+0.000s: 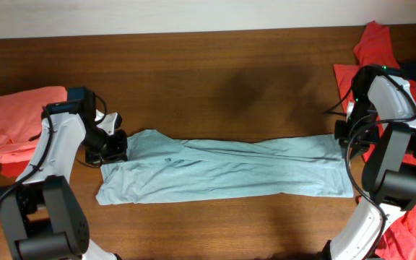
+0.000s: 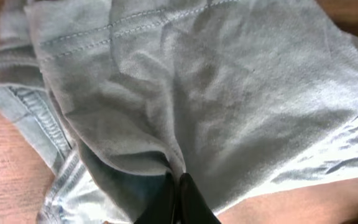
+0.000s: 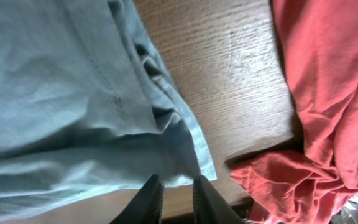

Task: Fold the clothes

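Note:
A pale grey-blue T-shirt (image 1: 222,170) lies folded into a long band across the wooden table (image 1: 215,79). My left gripper (image 1: 114,148) is at its left end. In the left wrist view the shirt (image 2: 229,81) fills the frame, and the left gripper (image 2: 178,177) is shut, with a fold of the fabric pinched at its tips. My right gripper (image 1: 345,137) is at the shirt's right end. In the right wrist view that gripper (image 3: 178,183) stands slightly open just short of the shirt's corner (image 3: 197,162), with bare wood showing between its fingers.
A salmon-pink garment (image 1: 16,119) lies folded at the table's left edge, behind the left arm. Red garments (image 1: 378,43) are heaped at the right edge around the right arm and show close beside the right gripper as a red heap (image 3: 334,93).

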You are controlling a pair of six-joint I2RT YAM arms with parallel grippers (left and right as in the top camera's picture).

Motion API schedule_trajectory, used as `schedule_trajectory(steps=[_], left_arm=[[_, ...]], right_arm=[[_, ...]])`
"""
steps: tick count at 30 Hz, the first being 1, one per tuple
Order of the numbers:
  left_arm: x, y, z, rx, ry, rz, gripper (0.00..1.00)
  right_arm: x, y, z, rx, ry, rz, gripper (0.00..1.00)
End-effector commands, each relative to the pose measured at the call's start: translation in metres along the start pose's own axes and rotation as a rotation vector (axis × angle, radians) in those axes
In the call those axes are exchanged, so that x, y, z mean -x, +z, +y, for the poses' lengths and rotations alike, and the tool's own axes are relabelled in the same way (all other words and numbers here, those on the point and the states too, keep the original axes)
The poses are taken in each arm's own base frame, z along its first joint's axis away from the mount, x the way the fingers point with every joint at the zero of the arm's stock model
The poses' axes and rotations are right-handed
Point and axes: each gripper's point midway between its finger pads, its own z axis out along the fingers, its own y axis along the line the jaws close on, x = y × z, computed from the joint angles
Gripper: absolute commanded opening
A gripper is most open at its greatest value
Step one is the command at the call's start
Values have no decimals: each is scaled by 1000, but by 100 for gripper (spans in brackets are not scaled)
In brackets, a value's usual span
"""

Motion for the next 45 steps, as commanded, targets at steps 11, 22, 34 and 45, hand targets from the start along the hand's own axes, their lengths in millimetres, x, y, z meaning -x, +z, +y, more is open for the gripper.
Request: schedule_trajectory(steps=[11,22,34,45], left_arm=[[-18,-4,2,12,-21,48,13],[67,-19,-15,-67,85,-294,50],[89,28,0,-52,74,-261,52],[91,56,-2,-108,66,-215,28]], right_arm=[[-2,-11,10,66,18,-27,26],[10,-40,63,192,-151,-158,33],[9,-41,83,175,-209,-172,35],[8,-41,83,174,-209,-168,35]])
